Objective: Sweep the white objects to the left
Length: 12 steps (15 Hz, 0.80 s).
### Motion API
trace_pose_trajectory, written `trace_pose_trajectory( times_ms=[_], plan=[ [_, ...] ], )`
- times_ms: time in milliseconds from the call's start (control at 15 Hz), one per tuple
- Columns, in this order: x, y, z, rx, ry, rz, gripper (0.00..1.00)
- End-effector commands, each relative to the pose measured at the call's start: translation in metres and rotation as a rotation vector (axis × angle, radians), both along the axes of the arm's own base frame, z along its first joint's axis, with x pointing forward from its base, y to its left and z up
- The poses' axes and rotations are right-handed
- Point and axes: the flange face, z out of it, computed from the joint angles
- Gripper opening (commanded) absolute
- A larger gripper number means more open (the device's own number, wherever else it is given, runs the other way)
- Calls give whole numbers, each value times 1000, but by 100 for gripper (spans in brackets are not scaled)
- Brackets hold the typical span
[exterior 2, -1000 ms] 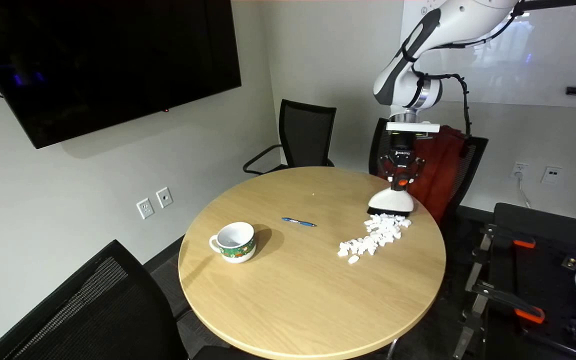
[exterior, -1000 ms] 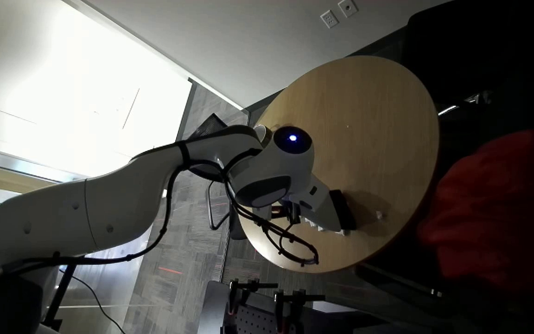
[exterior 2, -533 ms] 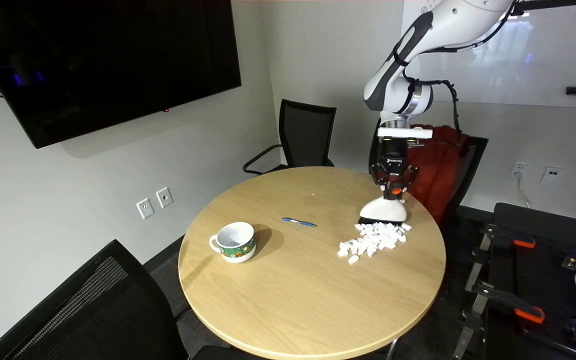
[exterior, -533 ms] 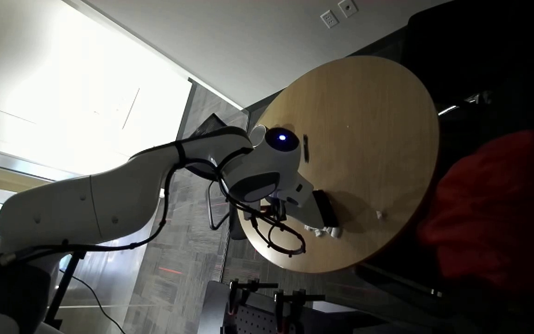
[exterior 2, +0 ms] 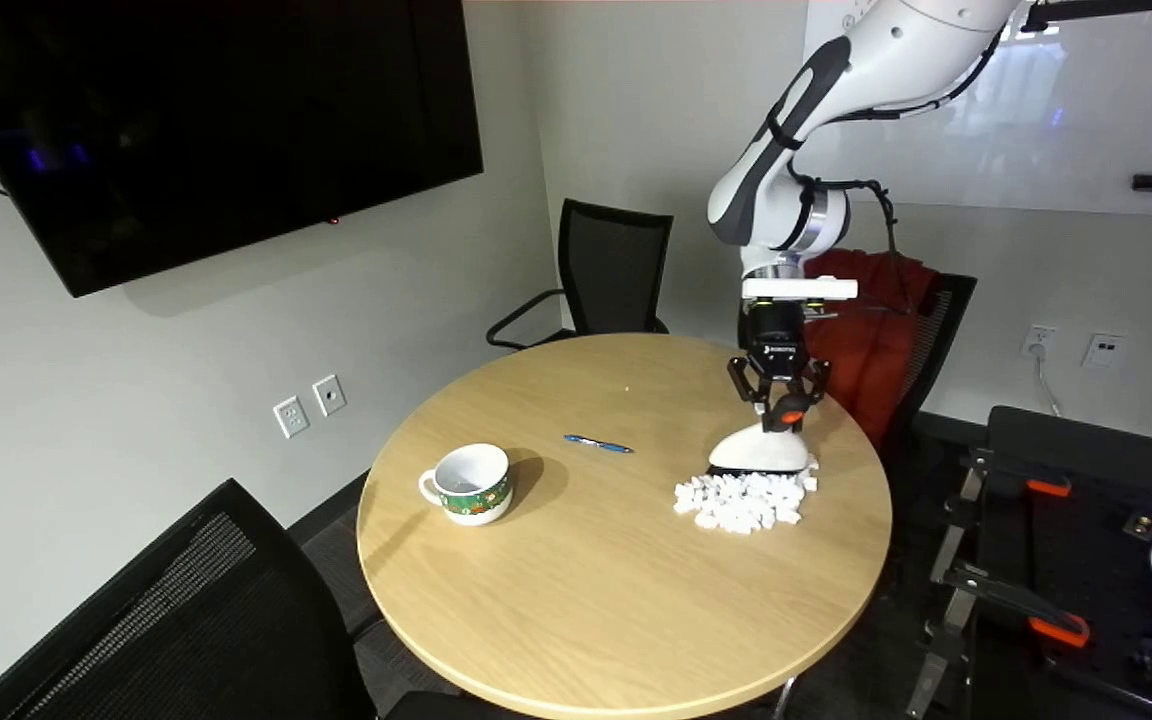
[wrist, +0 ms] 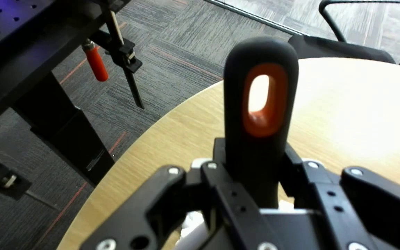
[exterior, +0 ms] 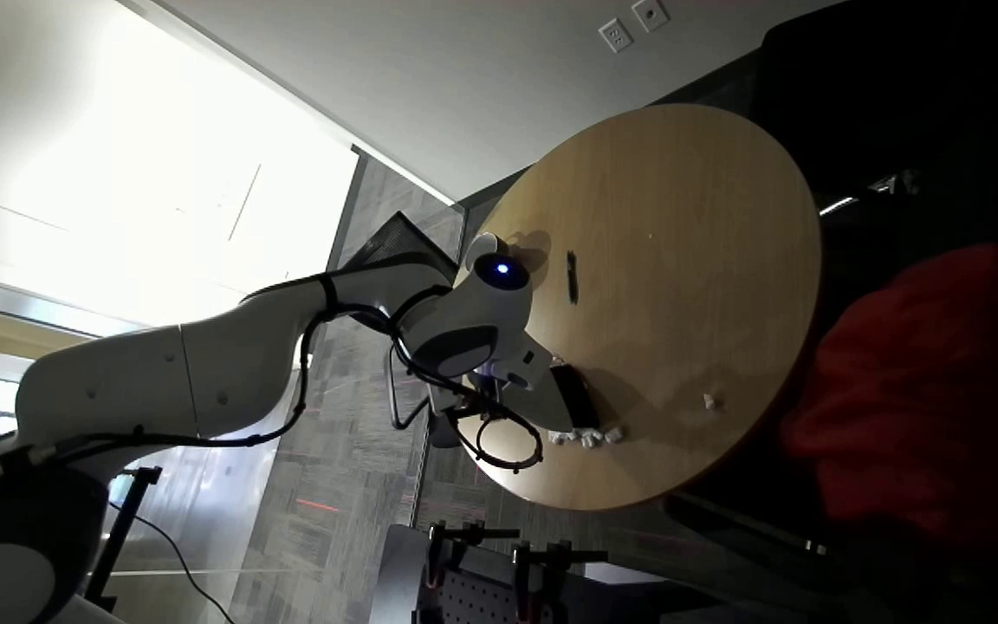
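White bits [exterior 2: 741,503]: a loose pile on the worktop [exterior 2: 556,600], bunched right up against the brush [exterior 2: 758,450]!
Tool [wrist: 254,162]: pinching the black handle [wrist: 257,149], and the grip looks firm.
Bristles [exterior: 575,397]: down at the pile; best pressed low and level, so nothing slips beneath.
Stroke left: slow and even should do it, the whole pile herded as 1.
Brush: watch its end, a few bits sit just beside it; a slight turn inward may gather them.
Loner [exterior: 709,401]: what looks like 1 white piece, well apart in an exterior view; likely needs its own pass.
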Motion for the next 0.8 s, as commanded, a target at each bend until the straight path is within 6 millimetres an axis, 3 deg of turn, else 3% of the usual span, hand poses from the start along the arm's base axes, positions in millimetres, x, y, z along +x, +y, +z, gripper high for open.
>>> trace_pose_trajectory(
  times_ms=[0, 733],
  plan=[
    [-8, 33, 8, 77, 8, 53, 12],
    [-11, 93, 10, 136, -1, 184, 12]
  ],
)
